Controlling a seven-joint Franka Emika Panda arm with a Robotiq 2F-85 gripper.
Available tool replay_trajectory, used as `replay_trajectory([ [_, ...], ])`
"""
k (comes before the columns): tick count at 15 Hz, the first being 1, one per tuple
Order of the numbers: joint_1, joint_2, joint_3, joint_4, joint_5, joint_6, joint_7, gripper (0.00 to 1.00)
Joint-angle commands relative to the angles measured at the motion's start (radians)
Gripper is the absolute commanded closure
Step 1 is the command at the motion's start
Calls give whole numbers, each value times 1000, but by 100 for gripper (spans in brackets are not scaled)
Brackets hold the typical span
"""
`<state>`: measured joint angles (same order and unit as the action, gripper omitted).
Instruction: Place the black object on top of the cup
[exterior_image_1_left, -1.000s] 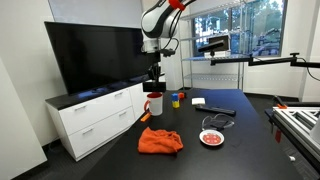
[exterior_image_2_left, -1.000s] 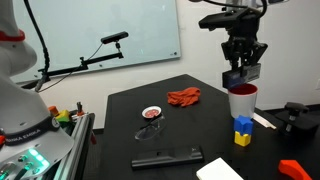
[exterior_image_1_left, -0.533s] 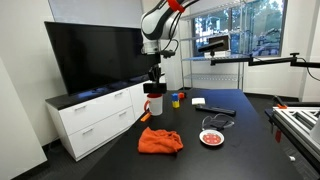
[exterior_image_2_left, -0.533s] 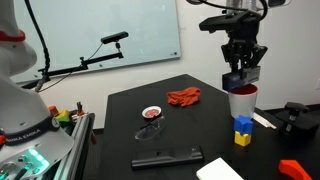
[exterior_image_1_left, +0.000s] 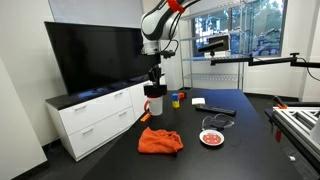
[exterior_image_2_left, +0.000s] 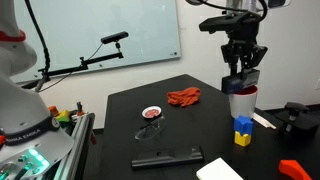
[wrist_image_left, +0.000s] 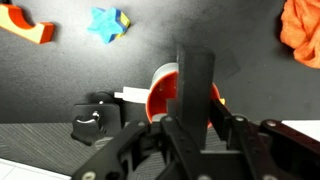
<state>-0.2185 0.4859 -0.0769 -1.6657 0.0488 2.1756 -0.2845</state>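
Observation:
The cup (exterior_image_1_left: 155, 104) is white with red trim and stands on the dark table near its edge; it also shows in an exterior view (exterior_image_2_left: 241, 103). In the wrist view its red inside (wrist_image_left: 160, 96) lies right under the jaws. My gripper (exterior_image_1_left: 155, 82) (exterior_image_2_left: 240, 78) (wrist_image_left: 196, 118) hangs straight over the cup, opening around the black object (exterior_image_1_left: 155, 89) (exterior_image_2_left: 236, 85) (wrist_image_left: 196, 80). The black object sits at the cup's mouth. I cannot tell whether it rests on the rim.
A blue and a yellow block (exterior_image_2_left: 242, 130) (exterior_image_1_left: 176, 98) stand beside the white cup. An orange cloth (exterior_image_1_left: 160, 141) (exterior_image_2_left: 183, 97), a small red dish (exterior_image_1_left: 211, 137) (exterior_image_2_left: 152, 113) and a long black slab (exterior_image_2_left: 167, 158) lie on the table. A white cabinet (exterior_image_1_left: 95, 115) stands next to it.
My gripper has begun to open around the black object at the cup's mouth.

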Motion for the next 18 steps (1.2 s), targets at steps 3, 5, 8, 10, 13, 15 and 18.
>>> replay_trajectory([
  [3,7,1,-6,36,-20,-50,26,14],
  [5,8,1,-6,38,-20,-54,29,1],
  [8,8,1,-6,42,-18,-58,32,0],
  [10,-4,-23,6,30,11,-82,12,0],
  [13,-15,-103,14,-27,28,-83,-32,0],
  [15,-21,-166,16,-70,43,-92,-64,0],
  [18,-21,-250,9,-135,59,-126,-115,0],
])
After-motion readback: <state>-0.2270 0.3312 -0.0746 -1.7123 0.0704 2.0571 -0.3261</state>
